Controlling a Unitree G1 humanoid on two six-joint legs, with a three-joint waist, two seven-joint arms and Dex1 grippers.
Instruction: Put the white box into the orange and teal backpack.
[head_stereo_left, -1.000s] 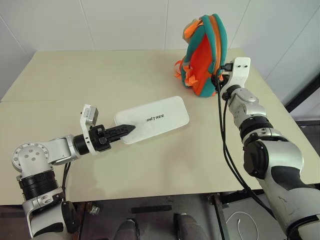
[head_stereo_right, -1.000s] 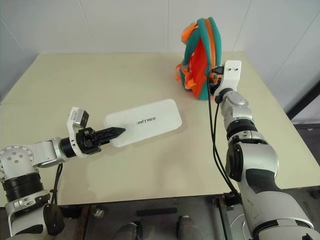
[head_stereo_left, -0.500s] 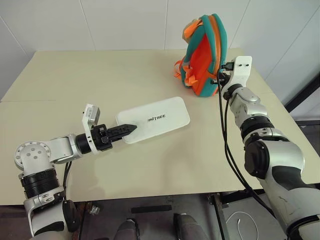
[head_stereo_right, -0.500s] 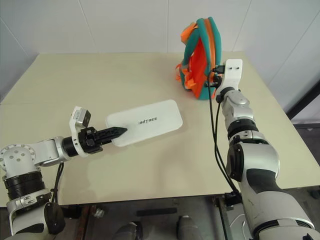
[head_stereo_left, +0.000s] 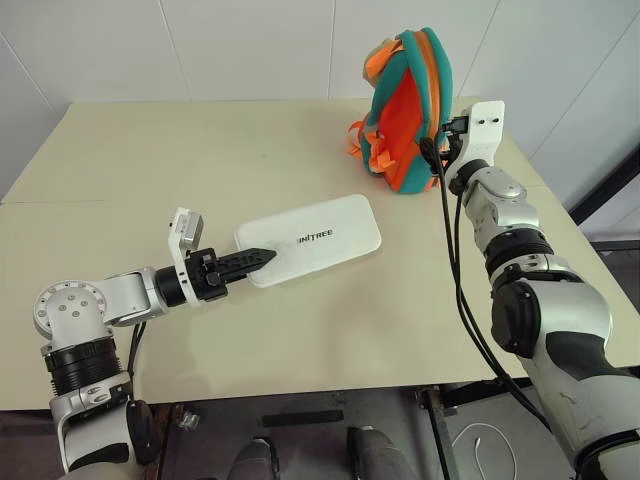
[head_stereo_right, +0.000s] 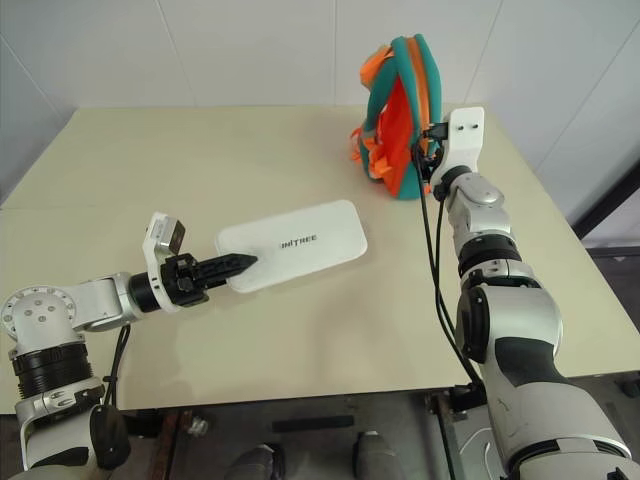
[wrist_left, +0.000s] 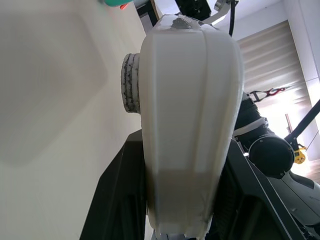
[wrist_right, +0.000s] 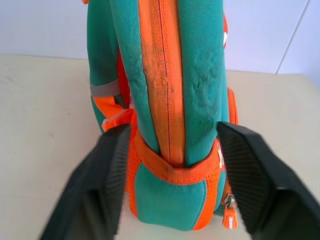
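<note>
The white box (head_stereo_left: 320, 235) is held above the table near its middle, dark lettering up. My left gripper (head_stereo_left: 245, 262) is shut on the box's near-left end; in the left wrist view the box (wrist_left: 185, 100) runs out from between both black fingers. The orange and teal backpack (head_stereo_left: 405, 110) stands upright at the table's far right. My right gripper (wrist_right: 172, 131) is at the backpack's right side, open, its two fingers spread wide to either side of the pack's narrow zippered edge (wrist_right: 170, 85). I cannot tell whether the fingers touch the fabric.
The beige table (head_stereo_left: 150, 160) stretches bare to the left and behind the box. White walls close off the far side. The table's right edge (head_stereo_left: 560, 215) runs just beyond my right arm.
My right wrist has tipped up a little beside the backpack. The left gripper and the white box have kept their place.
</note>
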